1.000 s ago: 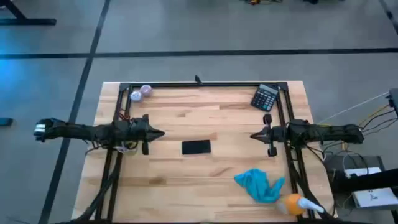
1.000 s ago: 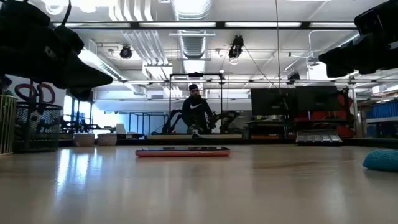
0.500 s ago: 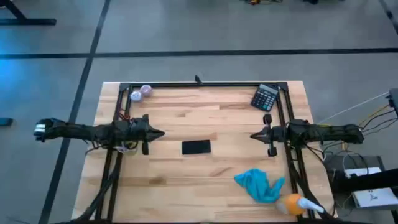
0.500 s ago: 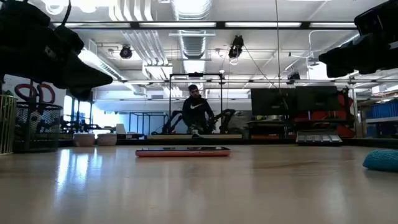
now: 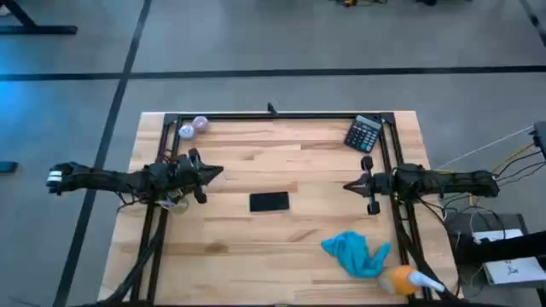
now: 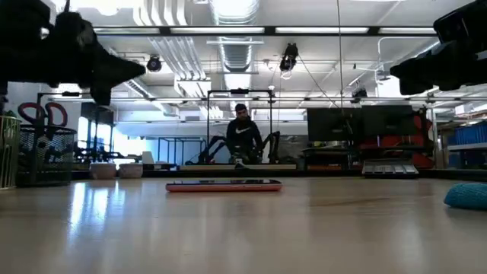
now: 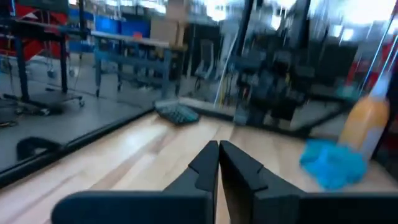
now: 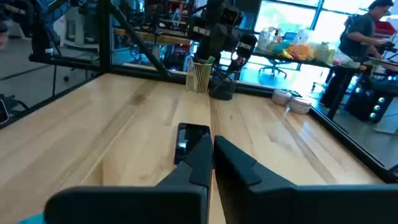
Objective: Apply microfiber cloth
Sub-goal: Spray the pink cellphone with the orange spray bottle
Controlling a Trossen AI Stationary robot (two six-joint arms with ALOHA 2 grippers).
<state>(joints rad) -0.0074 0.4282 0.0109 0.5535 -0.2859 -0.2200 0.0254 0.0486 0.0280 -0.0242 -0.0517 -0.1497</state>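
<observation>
Teal-blue microfiber cloth [image 5: 357, 254], orange spray bottle [image 5: 397, 279], black phone [image 5: 270, 202], dark calculator [image 5: 364, 134], pale striped wooden table [image 5: 256, 239].

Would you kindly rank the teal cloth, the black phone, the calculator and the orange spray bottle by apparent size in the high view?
Largest to smallest:
1. Microfiber cloth, clearly largest.
2. Orange spray bottle, near the table edge.
3. Calculator, somewhat bigger than the phone.
4. Phone.

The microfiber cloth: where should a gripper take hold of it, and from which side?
Probably from straight above, pinching the raised bunched middle of the microfiber cloth. It lies crumpled in folds on the table, so there is no flat edge to slide under, and the orange spray bottle crowds one side.
</observation>
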